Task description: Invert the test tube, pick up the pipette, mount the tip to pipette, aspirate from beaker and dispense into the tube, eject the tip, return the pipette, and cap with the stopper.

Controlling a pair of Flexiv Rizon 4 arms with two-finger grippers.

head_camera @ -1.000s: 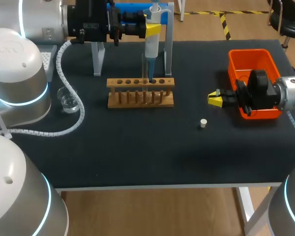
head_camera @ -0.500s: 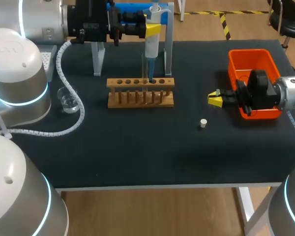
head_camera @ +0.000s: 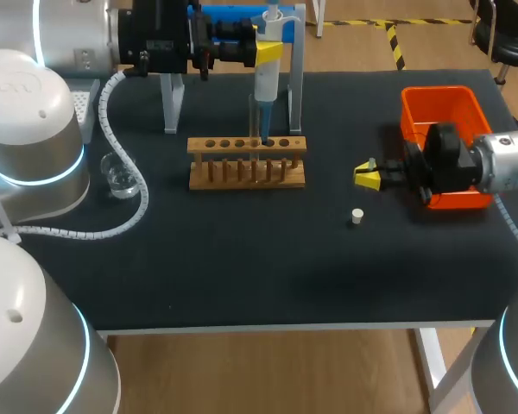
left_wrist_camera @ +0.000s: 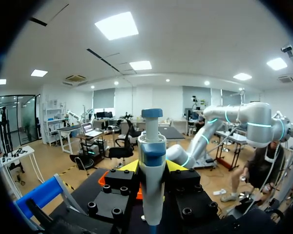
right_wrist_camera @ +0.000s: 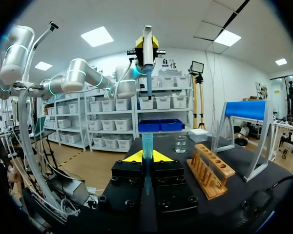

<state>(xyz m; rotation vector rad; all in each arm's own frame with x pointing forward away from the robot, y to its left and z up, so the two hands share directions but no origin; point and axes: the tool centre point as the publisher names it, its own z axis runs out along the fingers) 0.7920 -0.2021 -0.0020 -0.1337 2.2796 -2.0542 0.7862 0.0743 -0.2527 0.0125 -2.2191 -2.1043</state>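
Observation:
My left gripper (head_camera: 269,49) is shut on the white and blue pipette (head_camera: 266,78), held upright high in front of the wooden test tube rack (head_camera: 246,162). A clear tube (head_camera: 257,121) stands in the rack. In the left wrist view the pipette (left_wrist_camera: 151,161) stands between the yellow fingertips (left_wrist_camera: 129,166). My right gripper (head_camera: 365,176) hovers left of the orange bin (head_camera: 440,102), shut on a blue pipette tip (right_wrist_camera: 147,151). Ahead of it are the rack (right_wrist_camera: 210,170) and pipette (right_wrist_camera: 147,48). A white stopper (head_camera: 356,216) lies on the mat.
A glass beaker (head_camera: 121,177) with clear liquid stands left of the rack, beside the left arm's cable hose (head_camera: 112,112). A blue-topped pipette stand (head_camera: 295,86) rises behind the rack. A grey tip box (head_camera: 86,103) sits at the far left, partly hidden.
My right gripper has shifted a little to the left, away from the orange bin. The left arm and pipette have stayed in place.

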